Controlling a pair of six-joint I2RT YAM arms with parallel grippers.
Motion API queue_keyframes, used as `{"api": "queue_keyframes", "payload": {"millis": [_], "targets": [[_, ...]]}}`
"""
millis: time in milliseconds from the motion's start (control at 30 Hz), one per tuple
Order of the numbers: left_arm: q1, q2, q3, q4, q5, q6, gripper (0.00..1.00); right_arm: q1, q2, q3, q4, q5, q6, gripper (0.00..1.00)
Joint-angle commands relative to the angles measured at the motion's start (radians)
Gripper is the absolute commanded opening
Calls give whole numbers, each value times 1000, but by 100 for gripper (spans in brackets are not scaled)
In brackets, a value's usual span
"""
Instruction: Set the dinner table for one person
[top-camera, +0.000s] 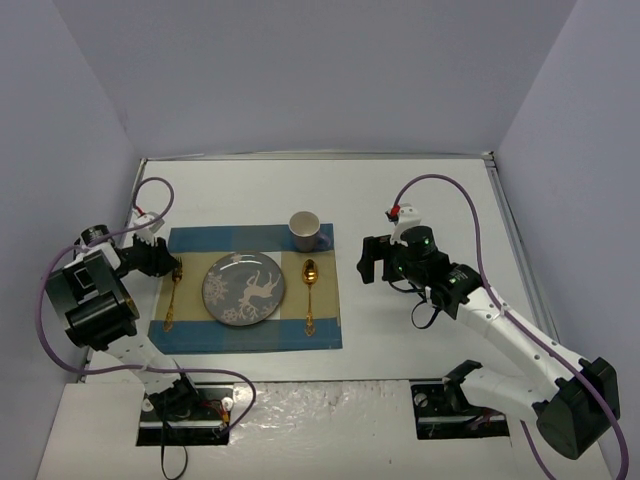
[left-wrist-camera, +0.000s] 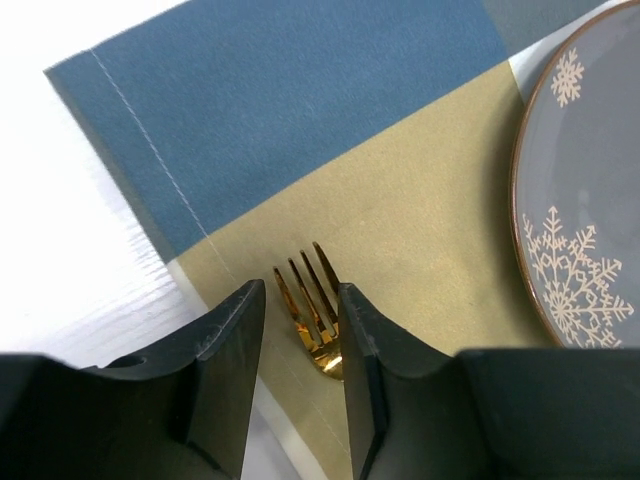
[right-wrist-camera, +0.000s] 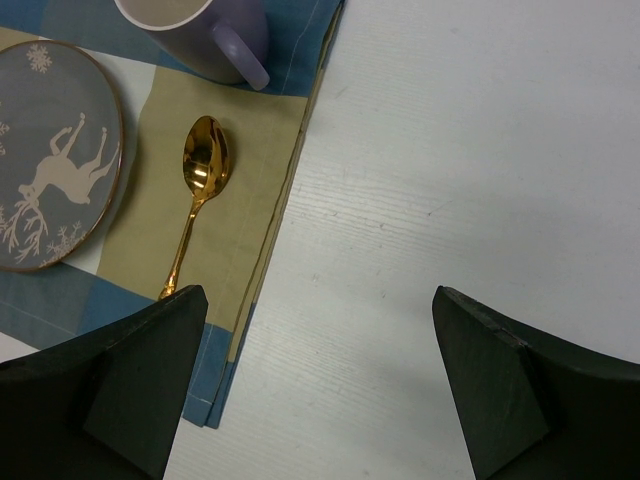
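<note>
The white dinner table (top-camera: 420, 190) carries a blue-and-tan placemat (top-camera: 250, 240). On the mat lie a grey reindeer plate (top-camera: 244, 288), a gold fork (top-camera: 171, 305) to its left and a gold spoon (top-camera: 310, 290) to its right, with a lilac mug (top-camera: 304, 231) at the mat's far edge. My left gripper (top-camera: 176, 268) hovers low over the fork's tines (left-wrist-camera: 310, 300), its jaws slightly apart on either side of them while the fork lies flat on the mat. My right gripper (top-camera: 368, 262) is wide open and empty over bare table (right-wrist-camera: 450, 150), just right of the mat.
The right wrist view shows the spoon (right-wrist-camera: 200, 170), the mug (right-wrist-camera: 200, 40), the plate's edge (right-wrist-camera: 50, 150) and the mat's right edge (right-wrist-camera: 250, 200). White walls enclose the table on three sides. Purple cables loop above both arms.
</note>
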Motion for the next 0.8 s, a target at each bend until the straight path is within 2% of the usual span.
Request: {"api": "queue_keyframes", "payload": {"millis": [0, 100, 200, 300, 400, 467, 600, 700, 767], "targets": [[5, -113, 8, 104, 29, -71, 33, -8, -23, 4, 40, -17, -7, 92], [5, -186, -26, 221, -46, -226, 35, -8, -31, 1, 41, -18, -6, 92], [2, -319, -66, 338, -192, -407, 38, -9, -39, 0, 41, -20, -5, 92], [-27, -460, -108, 352, -383, -573, 44, -9, -45, 0, 43, -21, -4, 92], [-100, -625, -152, 245, -594, -632, 50, -11, -58, 0, 42, -22, 0, 92], [-130, -706, -167, 159, -685, -673, 56, -12, -69, 1, 41, -19, 3, 92], [-204, -816, -181, 23, -765, -717, 69, -14, -92, -2, 41, 2, 6, 93], [-238, -842, -187, -52, -805, -733, 78, -14, -114, -9, 40, 12, 13, 93], [-257, -846, -196, -91, -840, -740, 79, -15, -124, -11, 39, 16, 16, 93]]}}
